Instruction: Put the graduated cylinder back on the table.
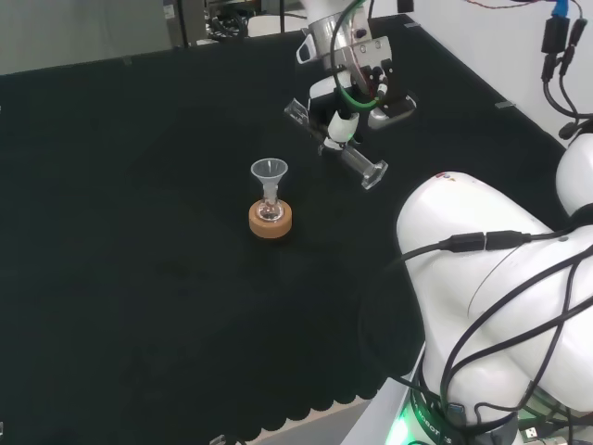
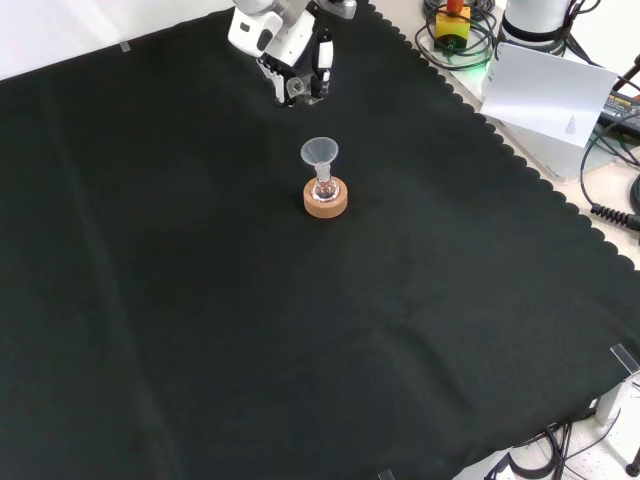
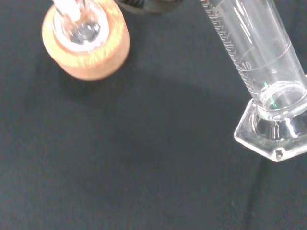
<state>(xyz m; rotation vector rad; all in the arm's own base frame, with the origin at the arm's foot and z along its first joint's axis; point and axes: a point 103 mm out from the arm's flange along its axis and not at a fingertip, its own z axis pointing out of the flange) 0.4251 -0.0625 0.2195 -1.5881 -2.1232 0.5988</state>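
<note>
- The hand [image 1: 350, 97] hangs above the far part of the black cloth [image 1: 139, 278] in the head view, right of and beyond the cork ring.
- Its fingers are curled round the middle of the graduated cylinder [image 1: 357, 165], so the hand grips the cylinder.
- The cylinder is clear and lies tilted, close to level, in the head view: its open mouth points up and left of the hand, its six-sided foot points down and right of it.
- The hand sits over the tube between those two ends; both ends stick out past the fingers.
- The foot looks raised off the cloth in the head view, though how far it clears the cloth cannot be told.
- In the front view the hand [image 2: 295, 60] comes in at the top, with one end of the cylinder [image 2: 295, 90] showing just under the fingers, above the funnel.
- In the wrist view the cylinder [image 3: 261, 67] is close and large, with its printed scale and its foot over bare cloth.
- A clear funnel [image 1: 269, 172] stands in a small flask [image 1: 271, 209] that rests in a cork ring [image 1: 271, 221] near the middle of the cloth.
- The ring and the cylinder are apart, not touching.
- In the wrist view the cork ring [image 3: 86, 45] lies well to one side of the cylinder's foot.
</note>
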